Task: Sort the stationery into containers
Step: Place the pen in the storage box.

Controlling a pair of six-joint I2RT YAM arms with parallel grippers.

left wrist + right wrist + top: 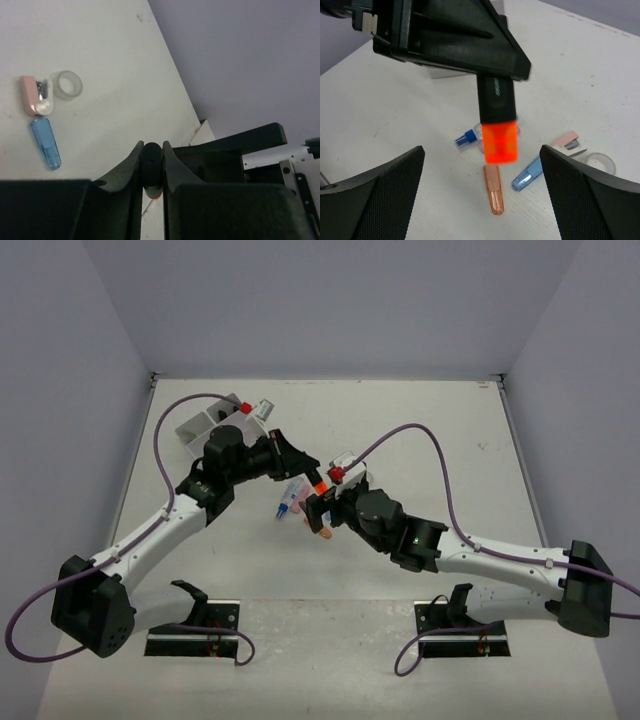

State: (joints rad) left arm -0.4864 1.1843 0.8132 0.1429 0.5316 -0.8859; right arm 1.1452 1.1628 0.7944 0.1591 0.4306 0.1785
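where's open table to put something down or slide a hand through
Free: the table's far right, between back wall and right arm's cable; the near strip between the arm bases. Crowded: the centre, where the left hand and right hand meet over loose stationery; the far-left corner holds the tray.

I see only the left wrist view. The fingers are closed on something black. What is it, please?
Observer: A highlighter, black body with an orange cap. The left gripper holds its black end.
Operator: Does the right gripper hold it also?
Observer: No. The right gripper is open, and its fingers stand clear of the highlighter on both sides.
Operator: Where is the tray?
Observer: The tray lies at the far left of the table, partly hidden behind the left arm.
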